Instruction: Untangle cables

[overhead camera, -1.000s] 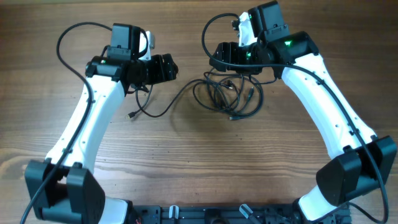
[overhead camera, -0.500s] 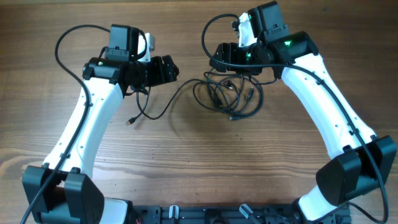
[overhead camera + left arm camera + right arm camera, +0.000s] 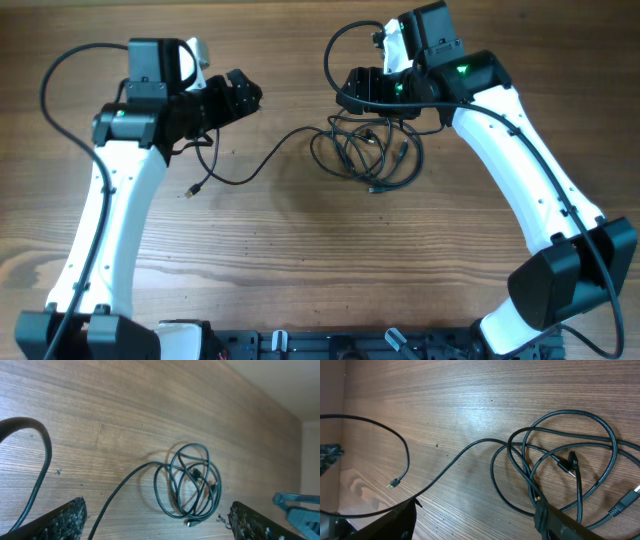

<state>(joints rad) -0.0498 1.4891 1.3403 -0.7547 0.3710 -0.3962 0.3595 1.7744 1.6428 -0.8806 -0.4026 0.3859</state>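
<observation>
- Two white-and-black arms over a brown wood-grain table (image 3: 320, 260), one on each side of the work.
- Thin black cables (image 3: 370, 150): loose tangle of overlapping loops, flat on the wood, right of centre. Small plugs visible inside the tangle and at its lower edge.
- Right gripper (image 3: 352, 88): just above the tangle's top loops in the overhead view, very near them.
- Same gripper (image 3: 475, 510) from its wrist camera: fingers well apart, bare wood between them, nothing clamped. Tangle (image 3: 560, 465) lying close to the right-hand finger (image 3: 560, 525); touching or not, cannot tell.
- Long black strand (image 3: 262, 165): leading out of the tangle leftward, sagging across the wood, then curling up toward the left arm. Ends in a small plug (image 3: 188, 190) hanging in the air below that arm.
- Left gripper (image 3: 240, 92): well apart from the tangle, off to its left.
- Same gripper (image 3: 157, 506) from its wrist camera: fingers (image 3: 65, 517) spread wide at both lower corners, no pinch visible. Tangle (image 3: 192, 480) ahead, strand (image 3: 130, 485) passing between the fingers and out at the bottom edge. Hooked on anything below the frame or not, cannot tell.
- Thick black arm wire (image 3: 42, 445): arching at the left edge of the left wrist view, separate from the tangle.
</observation>
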